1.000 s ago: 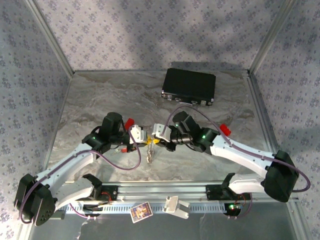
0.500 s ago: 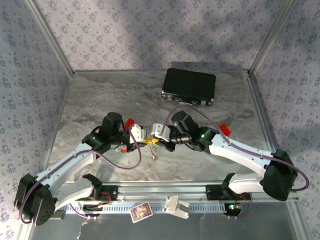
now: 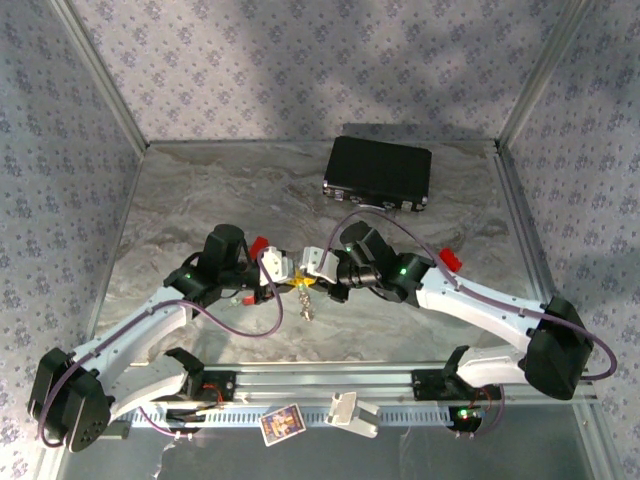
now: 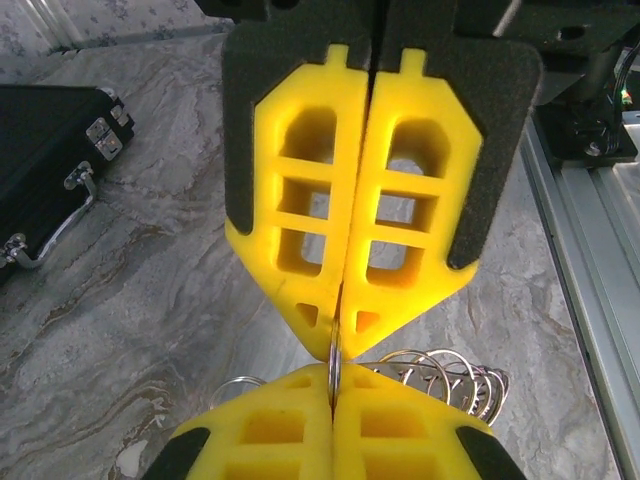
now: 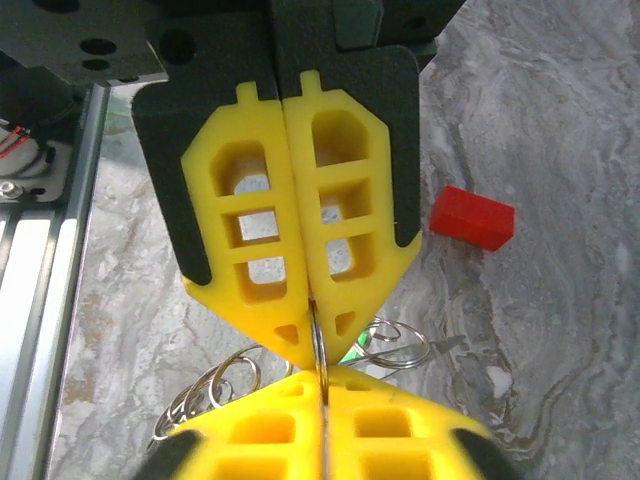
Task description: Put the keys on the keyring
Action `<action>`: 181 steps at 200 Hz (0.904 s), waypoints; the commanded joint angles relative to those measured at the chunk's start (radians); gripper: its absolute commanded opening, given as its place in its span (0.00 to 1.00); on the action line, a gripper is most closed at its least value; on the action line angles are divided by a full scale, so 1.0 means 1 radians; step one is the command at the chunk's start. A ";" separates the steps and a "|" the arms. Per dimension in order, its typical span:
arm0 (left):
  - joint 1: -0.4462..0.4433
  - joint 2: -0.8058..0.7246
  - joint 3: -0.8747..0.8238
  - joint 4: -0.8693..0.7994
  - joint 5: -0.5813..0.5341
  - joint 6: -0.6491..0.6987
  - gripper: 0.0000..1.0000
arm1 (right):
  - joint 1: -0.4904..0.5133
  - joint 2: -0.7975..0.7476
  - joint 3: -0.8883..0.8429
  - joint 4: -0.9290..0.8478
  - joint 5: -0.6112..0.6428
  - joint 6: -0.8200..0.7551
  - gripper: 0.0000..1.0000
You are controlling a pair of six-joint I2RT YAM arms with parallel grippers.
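Observation:
My left gripper [image 4: 337,350] and right gripper [image 5: 318,345] meet tip to tip above the table's near middle [image 3: 300,278]. Both are shut on the same thin silvery keyring [image 4: 336,366], seen edge-on between the yellow fingertips [image 5: 318,352]. A chain of small silvery rings [image 4: 445,375] hangs off it beside the jaws [image 5: 210,385] and dangles below them [image 3: 307,305]. A key with a green head [image 5: 361,342] and a short silvery shaft [image 5: 441,344] lies on the table below the left gripper, on a small ring [image 5: 392,342].
A black case [image 3: 378,172] lies at the back of the marble table [image 3: 200,200]. One red block [image 3: 258,246] sits by the left wrist, another [image 3: 450,260] by the right forearm. A card [image 3: 282,424] and a white part [image 3: 350,413] rest on the front rail.
The right gripper has edged slightly left toward the left one. The dangling chain has swung a little to the right and hangs shorter.

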 commanded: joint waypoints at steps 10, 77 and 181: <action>-0.016 -0.027 0.094 -0.024 -0.069 -0.083 0.00 | -0.033 -0.072 0.027 -0.029 0.066 0.005 0.21; -0.056 0.093 0.411 -0.334 -0.387 -0.623 0.00 | 0.034 -0.147 -0.043 0.057 -0.124 0.074 0.20; -0.062 0.280 0.713 -0.732 -0.453 -1.352 0.00 | 0.061 0.037 -0.236 0.761 0.309 0.245 0.17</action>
